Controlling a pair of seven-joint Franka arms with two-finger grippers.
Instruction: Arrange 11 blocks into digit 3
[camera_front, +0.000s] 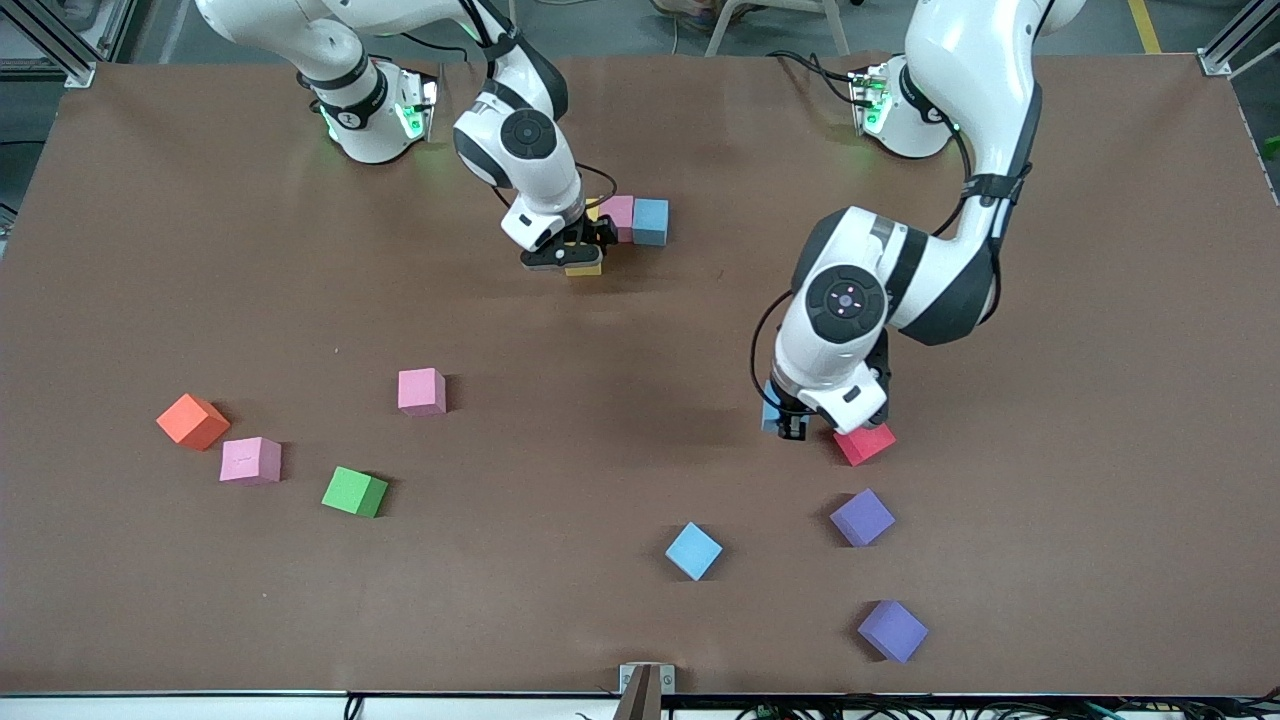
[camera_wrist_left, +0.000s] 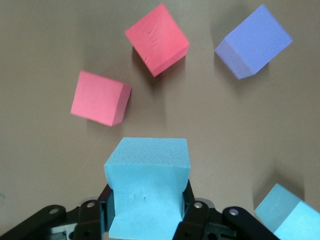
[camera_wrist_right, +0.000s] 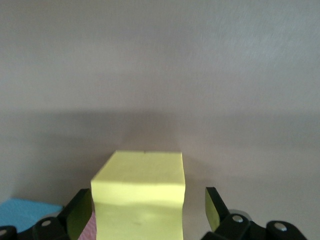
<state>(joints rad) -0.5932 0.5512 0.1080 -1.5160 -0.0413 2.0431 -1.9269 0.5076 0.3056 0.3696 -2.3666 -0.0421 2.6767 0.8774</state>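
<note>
My left gripper (camera_front: 790, 424) (camera_wrist_left: 147, 212) is shut on a light blue block (camera_front: 771, 410) (camera_wrist_left: 148, 187), well above the table beside a red block (camera_front: 865, 443) (camera_wrist_left: 157, 46). A second red block (camera_wrist_left: 100, 98) and a purple block (camera_wrist_left: 253, 47) lie close by. My right gripper (camera_front: 578, 256) (camera_wrist_right: 148, 205) is open around a yellow block (camera_front: 584, 268) (camera_wrist_right: 140, 192), with a gap at one finger. That yellow block sits next to a pink block (camera_front: 618, 217) and a light blue block (camera_front: 651, 221), near the robots' bases.
Loose on the table are a light blue block (camera_front: 693, 550), two purple blocks (camera_front: 862, 517) (camera_front: 892, 630), two pink blocks (camera_front: 421, 391) (camera_front: 250, 460), a green block (camera_front: 354, 491) and an orange cube (camera_front: 192, 421).
</note>
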